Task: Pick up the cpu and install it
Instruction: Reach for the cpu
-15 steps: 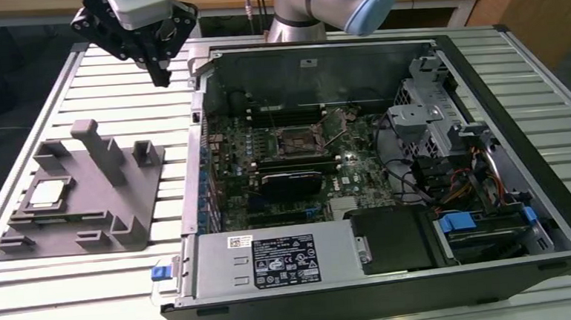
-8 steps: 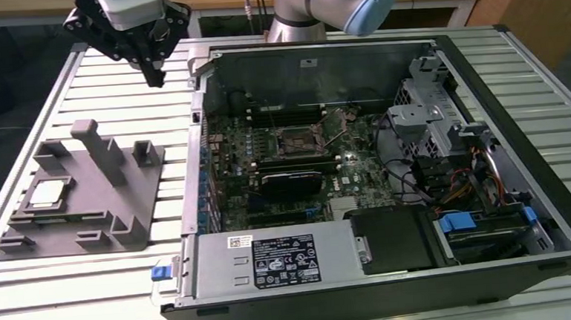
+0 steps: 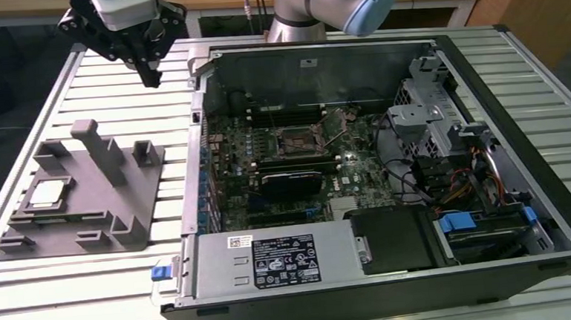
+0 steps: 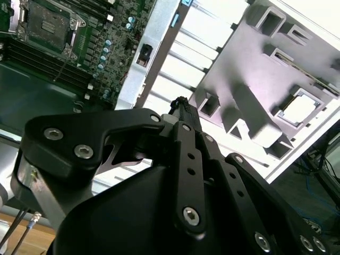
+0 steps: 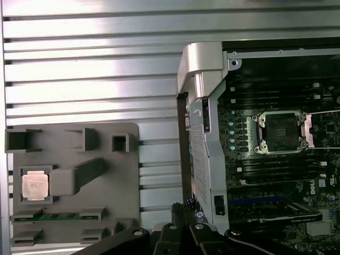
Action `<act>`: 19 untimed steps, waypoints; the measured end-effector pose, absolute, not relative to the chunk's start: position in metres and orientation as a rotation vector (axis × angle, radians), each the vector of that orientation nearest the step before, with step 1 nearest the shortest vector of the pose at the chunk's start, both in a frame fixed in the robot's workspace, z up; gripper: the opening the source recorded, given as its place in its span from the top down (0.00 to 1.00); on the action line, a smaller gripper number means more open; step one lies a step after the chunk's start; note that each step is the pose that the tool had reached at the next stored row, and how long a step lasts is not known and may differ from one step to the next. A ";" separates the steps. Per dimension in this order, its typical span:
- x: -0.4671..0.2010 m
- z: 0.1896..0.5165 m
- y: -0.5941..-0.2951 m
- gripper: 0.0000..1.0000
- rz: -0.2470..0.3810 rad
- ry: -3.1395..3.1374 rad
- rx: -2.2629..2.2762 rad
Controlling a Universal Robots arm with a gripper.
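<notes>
Cpu (image 3: 47, 192) lies framed in grey holder (image 3: 141, 190) — gripper (image 3: 150, 80) hangs well apart.

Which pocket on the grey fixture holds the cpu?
The square pocket on the grey fixture's side toward the exterior view's left; the cpu lies flat in it. Others are narrower.

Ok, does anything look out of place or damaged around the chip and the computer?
Nothing stands out. The chip sits flat in its pocket on the grey holder, the socket in the open computer looks empty, and the gripper hangs above the table holding nothing.
</notes>
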State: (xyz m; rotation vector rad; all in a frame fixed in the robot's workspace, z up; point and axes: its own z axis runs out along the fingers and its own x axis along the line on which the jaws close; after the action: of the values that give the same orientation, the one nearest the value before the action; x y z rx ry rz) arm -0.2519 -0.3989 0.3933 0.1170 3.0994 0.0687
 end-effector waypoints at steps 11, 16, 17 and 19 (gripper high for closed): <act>-0.264 0.393 -0.399 0.89 0.069 3.099 0.117; -0.271 0.393 -0.399 0.89 0.069 3.099 0.117; -0.272 0.393 -0.399 0.89 0.069 3.099 0.117; -0.275 0.393 -0.399 0.89 0.069 3.099 0.117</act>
State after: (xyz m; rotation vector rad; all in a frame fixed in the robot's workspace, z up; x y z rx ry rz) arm -0.2747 -0.3989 0.3933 0.1170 3.0991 0.0690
